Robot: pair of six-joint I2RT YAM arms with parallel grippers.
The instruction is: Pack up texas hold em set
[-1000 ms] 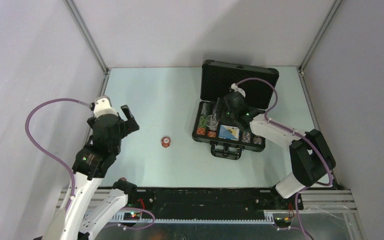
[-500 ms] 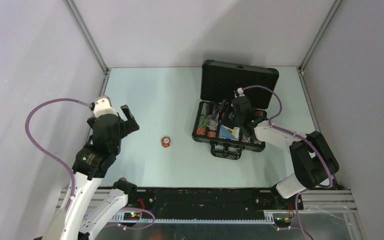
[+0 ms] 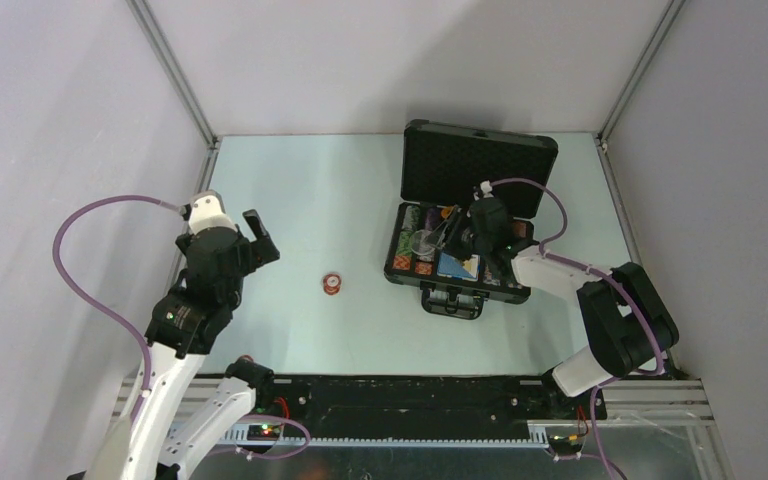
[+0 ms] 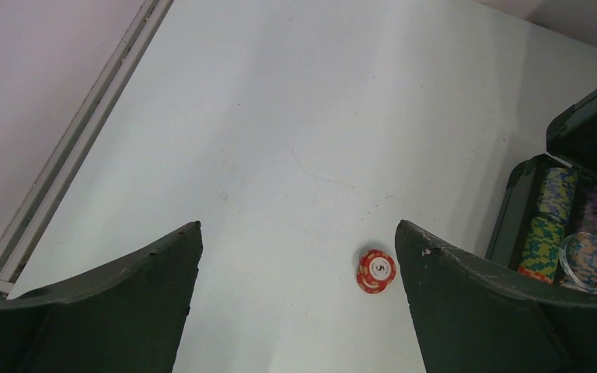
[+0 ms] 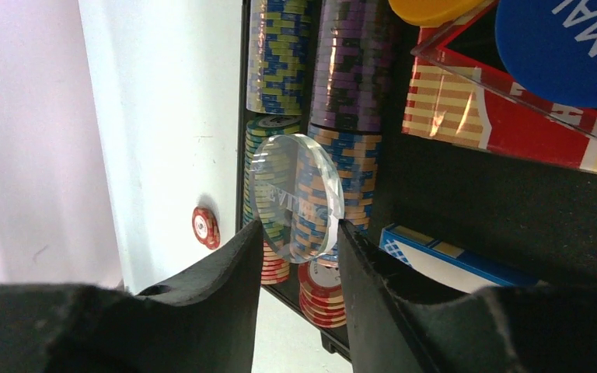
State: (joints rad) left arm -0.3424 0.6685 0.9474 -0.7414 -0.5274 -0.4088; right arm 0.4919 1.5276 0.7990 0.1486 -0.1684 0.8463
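The black case (image 3: 415,135) lies open at the back right, its foam lid (image 3: 480,165) raised. Chip rows (image 5: 350,70) fill its left side, and a clear round disc (image 5: 295,194) lies flat on top of them. My right gripper (image 5: 301,229) reaches into the case with both fingers close to the disc. A small stack of red-white chips (image 3: 331,284) lies alone on the table left of the case. My left gripper (image 4: 298,233) hovers wide open above the table with these chips (image 4: 377,270) close to its right finger.
Inside the case are a blue-white card box (image 5: 451,264), a red-white box (image 5: 505,124), a blue disc (image 5: 567,47) and a yellow one (image 5: 427,9). The case handle (image 3: 452,301) faces the arms. Grey walls with metal rails (image 3: 172,75) enclose the table.
The right gripper has narrowed its fingers near the clear disc. The left arm and the loose red chips have not moved.
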